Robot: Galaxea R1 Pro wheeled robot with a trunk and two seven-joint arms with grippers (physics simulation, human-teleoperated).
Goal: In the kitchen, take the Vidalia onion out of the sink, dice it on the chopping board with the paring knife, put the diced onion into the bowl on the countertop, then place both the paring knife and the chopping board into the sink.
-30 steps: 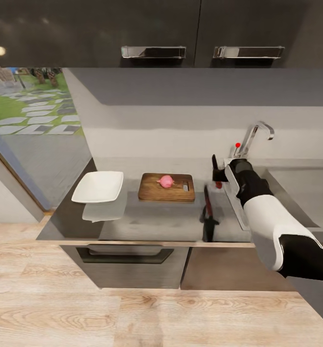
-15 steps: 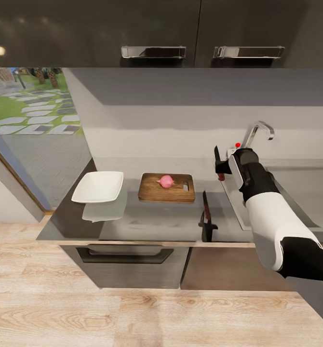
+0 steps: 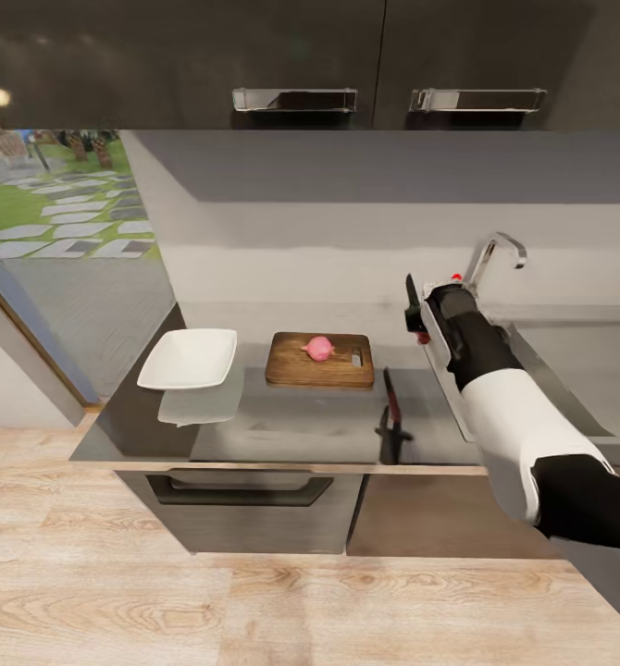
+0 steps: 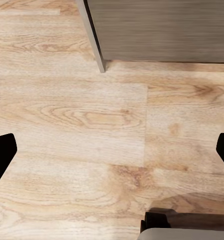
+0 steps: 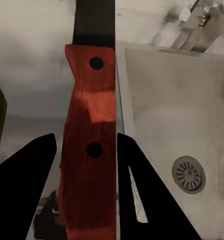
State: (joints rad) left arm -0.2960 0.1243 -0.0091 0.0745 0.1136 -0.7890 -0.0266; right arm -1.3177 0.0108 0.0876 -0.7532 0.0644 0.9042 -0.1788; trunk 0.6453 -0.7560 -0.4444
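While the paring knife [image 5: 89, 145] is sitting clamped by its red handle between the two dark fingers of the right pincer [image 3: 419, 319], its dark blade is pointing up above the worktop [image 3: 301, 421], between the chopping board [image 3: 319, 361] and the sink [image 5: 187, 130]. The Vidalia onion [image 3: 318, 348] is lying whole on the middle of the board, so the step in hand is, by my judgement, carrying the blade over to it for dicing.

To do it well, the arm should be swinging toward the board with the wrist turning so the edge faces down, arriving above the onion rather than beside it. A round bulb is likely to roll under a slanted cut, so the blade should be coming straight down through its middle. The grip looks centred on the handle, which should be helping control.

Just left of the board, the white bowl [image 3: 190, 359] is waiting on the worktop, well apart from the knife. The left pincer [image 4: 112, 155] is hanging with its fingertips spread wide, holding nothing, over the wooden floor [image 4: 81, 115] beside a cabinet base [image 4: 157, 30].
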